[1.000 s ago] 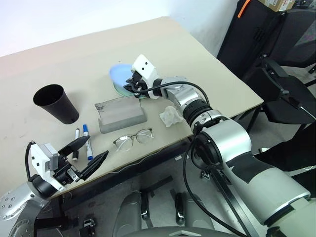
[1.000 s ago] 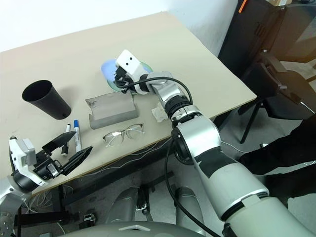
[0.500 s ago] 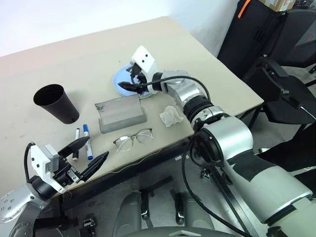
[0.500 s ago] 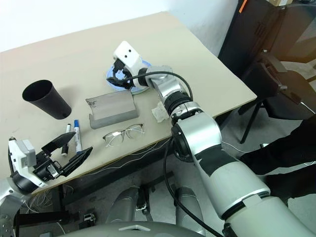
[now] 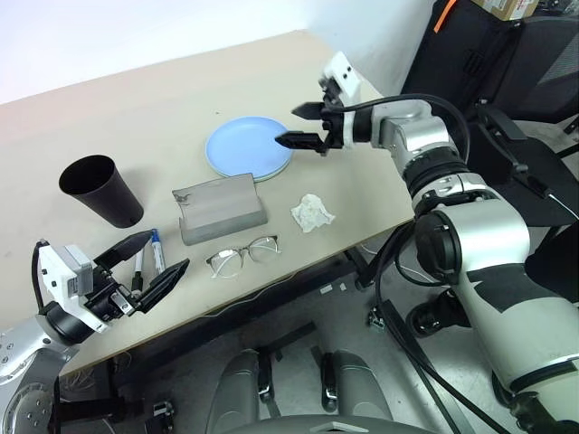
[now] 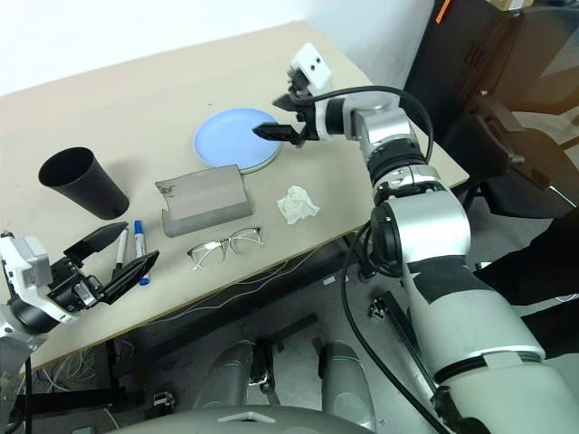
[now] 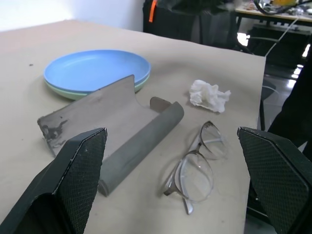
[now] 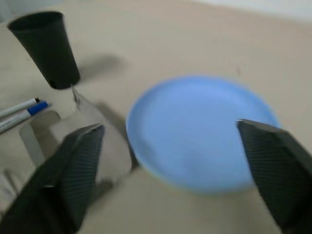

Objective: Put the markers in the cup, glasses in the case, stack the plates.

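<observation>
Right gripper hangs over the right edge of the plates, fingers spread, nothing in them. The 2 plates sit stacked at mid-desk, blue on top of mint green. The case lies open just near of them, glasses nearer still, tissue to the right. The cup stands upright at left. Left gripper hovers at the desk's near-left edge, fingers wide and empty, with the 2 markers behind it.
</observation>
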You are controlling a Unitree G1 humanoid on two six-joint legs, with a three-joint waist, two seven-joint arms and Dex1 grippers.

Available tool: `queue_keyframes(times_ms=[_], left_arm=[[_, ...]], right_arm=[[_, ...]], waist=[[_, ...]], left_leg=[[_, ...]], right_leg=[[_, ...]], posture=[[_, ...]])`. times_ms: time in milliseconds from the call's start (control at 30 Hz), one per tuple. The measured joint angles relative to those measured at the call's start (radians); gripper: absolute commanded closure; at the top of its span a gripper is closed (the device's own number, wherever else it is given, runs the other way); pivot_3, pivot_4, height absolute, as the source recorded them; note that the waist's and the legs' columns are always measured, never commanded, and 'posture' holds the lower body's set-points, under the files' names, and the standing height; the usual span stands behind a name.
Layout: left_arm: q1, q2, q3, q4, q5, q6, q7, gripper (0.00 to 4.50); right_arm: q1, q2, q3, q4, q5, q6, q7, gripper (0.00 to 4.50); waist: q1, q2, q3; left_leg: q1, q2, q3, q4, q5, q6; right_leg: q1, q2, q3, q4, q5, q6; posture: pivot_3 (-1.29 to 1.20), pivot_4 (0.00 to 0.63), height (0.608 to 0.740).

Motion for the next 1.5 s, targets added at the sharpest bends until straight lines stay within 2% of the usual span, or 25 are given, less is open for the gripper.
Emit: queue_keyframes(times_ms=[300, 500, 667, 767, 1000, 1133, 1500], left_arm=[[-0.05, 0.029, -0.005, 0.028, 0.0, 0.02, -0.02, 0.0], [-0.055, 0.032, -0.003, 0.035, 0.0, 0.024, -0.026, 0.0], [-0.043, 0.034, 0.0, 0.037, 0.001, 0.036, -0.031, 0.0], [-0.046, 0.041, 0.0, 0.038, 0.001, 0.039, -0.034, 0.0], [-0.064, 0.05, 0.0, 0.063, 0.007, 0.039, -0.045, 0.0], [-0.07, 0.051, 0.0, 0.063, 0.012, 0.04, -0.046, 0.0], [-0.079, 0.051, 0.0, 0.063, 0.013, 0.045, -0.039, 0.0]], right_arm=[[0.18, -0.005, 0.021, -0.148, 0.011, 0.309, -0.095, 0.03], [0.315, -0.034, 0.083, -0.358, 0.037, 0.49, -0.032, 0.03], [0.414, -0.062, 0.14, -0.549, 0.061, 0.558, 0.003, 0.03], [0.452, -0.07, 0.167, -0.615, 0.065, 0.551, 0.004, 0.56], [0.517, -0.08, 0.231, -0.681, 0.056, 0.411, -0.007, 2.92], [0.517, -0.091, 0.236, -0.688, 0.065, 0.383, -0.001, 4.44], [0.505, -0.119, 0.231, -0.713, 0.126, 0.361, 0.051, 4.47]], waist=[[0.004, 0.0, 0.0], [0.003, 0.0, 0.0], [0.003, 0.0, 0.0], [0.003, 0.0, 0.0], [0.003, 0.0, 0.0], [0.004, 0.0, 0.0], [0.004, 0.0, 0.0]], left_leg=[[0.0, 0.0, 0.0, 0.001, 0.0, 0.0], [0.0, 0.0, 0.0, 0.001, 0.0, 0.0], [0.0, 0.0, 0.0, 0.0, 0.0, 0.0], [0.0, 0.0, 0.0, 0.0, 0.0, 0.0], [0.0, 0.0, 0.0, 0.0, 0.0, 0.0], [0.0, 0.0, 0.0, 0.0, 0.0, 0.0], [0.0, 0.0, 0.0, -0.001, 0.0, 0.0]], right_leg=[[0.0, -0.001, 0.0, 0.0, 0.0, 0.0], [0.001, 0.0, 0.0, 0.0, 0.0, 0.0], [0.0, 0.0, 0.0, 0.0, 0.0, -0.001], [-0.001, -0.001, 0.0, 0.0, -0.001, -0.003], [-0.001, -0.001, 0.0, 0.0, -0.001, -0.003], [-0.001, -0.001, 0.0, 0.0, -0.001, -0.003], [-0.001, -0.001, 0.0, -0.001, -0.001, -0.003]], posture=[[0.0, 0.15, 0.712], [0.0, 0.15, 0.712], [0.0, 0.15, 0.712], [0.0, 0.15, 0.712], [0.0, 0.15, 0.712], [0.0, 0.15, 0.712], [0.0, 0.15, 0.712]])
